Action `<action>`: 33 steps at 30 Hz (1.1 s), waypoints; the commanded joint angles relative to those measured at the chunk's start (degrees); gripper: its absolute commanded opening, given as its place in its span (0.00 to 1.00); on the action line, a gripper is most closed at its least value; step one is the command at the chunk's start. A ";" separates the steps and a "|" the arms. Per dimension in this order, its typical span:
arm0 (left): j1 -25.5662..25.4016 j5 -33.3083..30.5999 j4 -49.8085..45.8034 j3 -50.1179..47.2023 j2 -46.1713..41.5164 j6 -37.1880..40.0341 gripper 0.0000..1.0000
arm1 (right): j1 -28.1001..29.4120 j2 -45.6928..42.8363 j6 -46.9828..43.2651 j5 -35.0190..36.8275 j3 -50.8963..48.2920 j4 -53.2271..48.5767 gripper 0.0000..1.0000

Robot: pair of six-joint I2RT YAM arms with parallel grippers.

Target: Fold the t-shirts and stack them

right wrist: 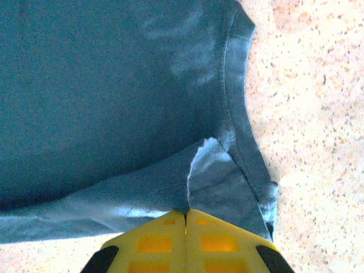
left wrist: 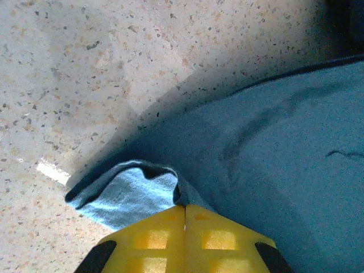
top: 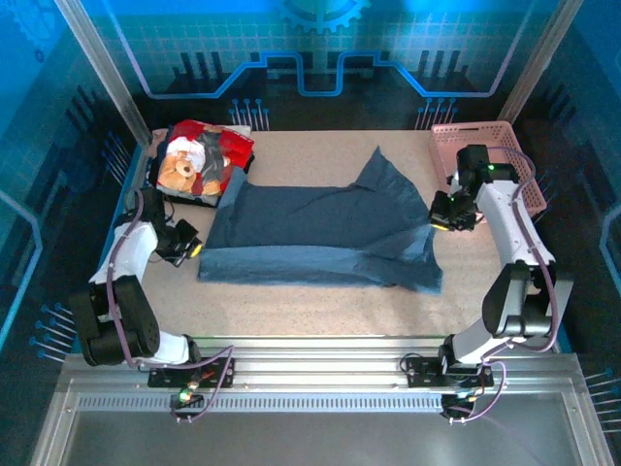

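Left gripper (left wrist: 185, 207) is fully closed, its yellow fingertips pinching a bunched fold at the left-hand edge of the slate-blue t-shirt (top: 320, 233). In the left wrist view the cloth rises into the closed tips at the lower centre of the frame. Right gripper (right wrist: 186, 211) is likewise fully closed, clamped on the hemmed edge of the same shirt at the bottom of the right wrist frame, where the fabric puckers into the tips. I judge this two-point hold to be deliberate: with opposite ends of the garment pinched, I can keep the cloth taut between my arms and carry an edge over in one straight fold. In the top view the shirt lies spread across the centre of the table (top: 320, 311), mostly flat, with one flap peaked toward the upper centre and a lighter band along its lower edge. Whether that band is a doubled layer or the underside, I cannot tell. The red t-shirt (top: 199, 155) with the teddy-bear print rests at the upper left on darker cloth, which I take to be the stack, placed clear of the folding area. Its lower right corner is touching or just beside the blue shirt. The pink basket (top: 475, 127) stands at the upper right, just behind my right arm. The arm covers part of it, and I cannot tell what, if anything, it holds. Stacking of the blue shirt is not yet done.
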 commanded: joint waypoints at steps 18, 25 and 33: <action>-10.36 -0.60 3.73 11.56 5.12 -0.95 0.69 | -0.67 25.25 1.72 -5.63 22.48 8.06 0.39; -24.42 -1.59 6.09 6.18 -2.48 -7.21 0.70 | 0.19 18.03 1.89 -5.52 20.52 6.85 0.66; -30.63 0.90 16.28 -5.79 -3.56 -11.67 0.68 | -0.03 -8.26 7.52 -5.00 -14.95 7.80 0.63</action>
